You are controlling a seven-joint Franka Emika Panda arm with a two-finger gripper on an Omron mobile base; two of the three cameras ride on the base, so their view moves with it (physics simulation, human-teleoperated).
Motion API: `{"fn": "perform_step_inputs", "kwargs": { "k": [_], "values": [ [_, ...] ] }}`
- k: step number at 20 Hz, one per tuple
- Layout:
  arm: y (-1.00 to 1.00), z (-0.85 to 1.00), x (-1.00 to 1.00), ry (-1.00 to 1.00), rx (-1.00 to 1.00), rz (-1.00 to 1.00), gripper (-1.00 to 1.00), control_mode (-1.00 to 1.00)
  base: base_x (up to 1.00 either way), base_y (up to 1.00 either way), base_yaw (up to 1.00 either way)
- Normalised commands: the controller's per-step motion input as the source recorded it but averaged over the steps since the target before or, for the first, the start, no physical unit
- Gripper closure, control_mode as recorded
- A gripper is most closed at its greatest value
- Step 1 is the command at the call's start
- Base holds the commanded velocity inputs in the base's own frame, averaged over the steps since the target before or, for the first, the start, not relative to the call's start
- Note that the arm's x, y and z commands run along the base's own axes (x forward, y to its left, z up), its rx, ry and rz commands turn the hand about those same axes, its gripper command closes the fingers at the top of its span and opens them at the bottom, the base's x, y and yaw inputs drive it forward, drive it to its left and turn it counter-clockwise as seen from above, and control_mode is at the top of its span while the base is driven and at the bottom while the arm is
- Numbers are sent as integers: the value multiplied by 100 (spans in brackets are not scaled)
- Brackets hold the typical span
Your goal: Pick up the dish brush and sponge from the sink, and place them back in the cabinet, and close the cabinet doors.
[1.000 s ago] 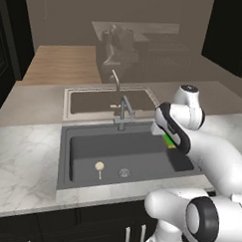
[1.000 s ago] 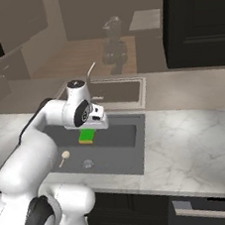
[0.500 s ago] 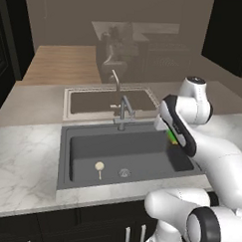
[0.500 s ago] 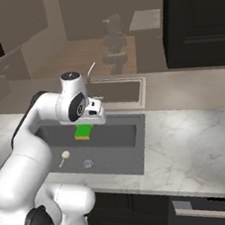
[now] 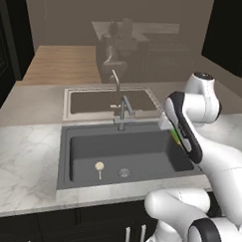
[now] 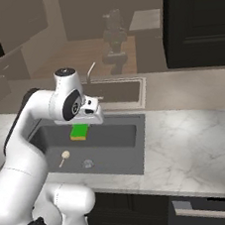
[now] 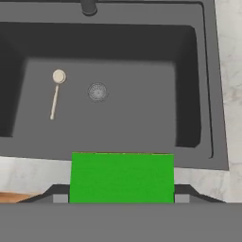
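My gripper (image 7: 122, 198) is shut on the sponge (image 7: 122, 177), a flat bright green block held between the two finger tips. It hangs above the right part of the dark grey sink (image 7: 142, 118). From the right base camera, the sponge (image 6: 79, 132) shows below the hand over the sink (image 6: 122, 133). From the left base camera only a green sliver of the sponge (image 5: 176, 137) shows behind the forearm. The dish brush (image 7: 57, 78) lies on the basin floor left of the drain (image 7: 97, 91).
A grey faucet (image 5: 122, 110) stands at the sink's back rim. Marble counter (image 6: 198, 144) runs to the right of the basin. A black cabinet front (image 6: 198, 19) rises at the upper right. A beige-rimmed mirrored basin (image 5: 109, 100) lies behind the faucet.
The arm has risen and swung slightly, carrying the sponge higher over the sink. The dish brush has not moved.
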Motion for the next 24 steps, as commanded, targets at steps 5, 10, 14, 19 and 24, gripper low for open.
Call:
{"fn": "perform_step_inputs", "kwargs": {
  "k": [5, 10, 14, 19, 24],
  "values": [
    [0, 22, -36, 0, 0, 0, 100, -100, 0, 0, 0],
    [3, 23, -27, 0, 0, 0, 100, -100, 0, 0, 0],
    [14, 23, -21, 0, 0, 0, 100, -100, 0, 0, 0],
    [23, 19, -21, 0, -1, 0, 100, -100, 0, 0, 0],
    [20, 11, -19, 0, -1, 0, 100, -100, 0, 0, 0]
  ]
}}
